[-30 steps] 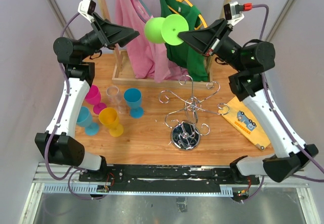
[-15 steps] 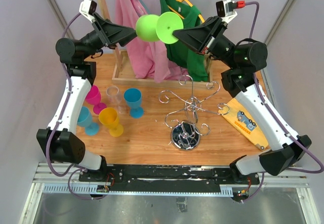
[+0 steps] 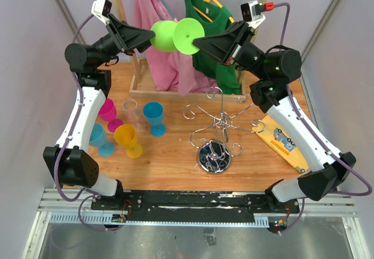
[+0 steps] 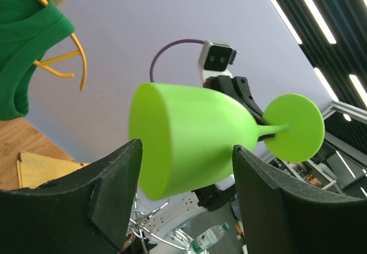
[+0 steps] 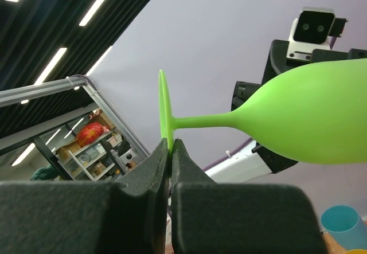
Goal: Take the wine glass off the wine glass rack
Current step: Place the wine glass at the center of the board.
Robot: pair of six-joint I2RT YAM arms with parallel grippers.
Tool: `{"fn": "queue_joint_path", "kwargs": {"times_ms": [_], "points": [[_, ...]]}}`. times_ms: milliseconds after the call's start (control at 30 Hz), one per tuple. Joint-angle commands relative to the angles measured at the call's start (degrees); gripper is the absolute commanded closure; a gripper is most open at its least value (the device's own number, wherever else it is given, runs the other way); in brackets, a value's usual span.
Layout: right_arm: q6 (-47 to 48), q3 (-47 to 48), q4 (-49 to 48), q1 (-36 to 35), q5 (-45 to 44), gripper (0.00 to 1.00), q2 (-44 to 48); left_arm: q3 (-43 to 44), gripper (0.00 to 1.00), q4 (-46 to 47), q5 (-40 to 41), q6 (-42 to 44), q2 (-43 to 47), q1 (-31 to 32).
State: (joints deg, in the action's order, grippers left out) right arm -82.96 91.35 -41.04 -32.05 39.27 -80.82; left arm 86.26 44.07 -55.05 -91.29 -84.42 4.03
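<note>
Wine glass (image 3: 168,35) aloft, raised right pincer (image 3: 197,40) pinching foot

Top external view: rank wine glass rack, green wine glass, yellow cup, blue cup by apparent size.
1. wine glass rack
2. green wine glass, held up nearer the camera, so unsure
3. yellow cup and blue cup: look alike

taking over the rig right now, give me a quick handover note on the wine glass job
Right gripper shut on the foot of the green wine glass, held sideways in the air.
Left gripper open, fingers either side of the bowl; contact unclear.
Wine glass rack stands on the table, nothing hanging on it.
Done: glass is off the rack.
Left: likely hand over to the left gripper, then set it down.
</note>
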Motion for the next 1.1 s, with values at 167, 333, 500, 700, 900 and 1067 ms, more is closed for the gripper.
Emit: {"fn": "queue_joint_path", "kwargs": {"times_ms": [167,333,500,700,900,1067], "points": [[-4.2,1.4,-10.2,-1.6,0.7,0.99,-5.2,2.3,0.43,5.2,-0.1,-2.7,4.0,2.2],[-7.5,-1.0,-16.0,-1.5,0.0,0.97,-6.4,1.7,0.70,6.4,0.3,-4.5,6.3,2.2],[-9.5,-3.5,-20.3,-1.2,-0.3,0.91,-6.5,1.0,0.94,7.9,1.2,-6.5,8.0,2.1],[-9.1,-4.4,-21.5,-0.9,0.0,0.65,-6.1,0.8,1.00,10.6,1.5,-9.1,9.0,2.1],[-1.2,-7.0,-15.0,-0.4,0.4,0.17,-0.5,3.9,1.00,10.6,0.8,-6.6,8.6,0.7],[7.7,-9.0,-2.3,0.4,1.3,0.01,6.6,10.1,1.00,2.4,-0.3,4.6,8.9,-0.5]]}}
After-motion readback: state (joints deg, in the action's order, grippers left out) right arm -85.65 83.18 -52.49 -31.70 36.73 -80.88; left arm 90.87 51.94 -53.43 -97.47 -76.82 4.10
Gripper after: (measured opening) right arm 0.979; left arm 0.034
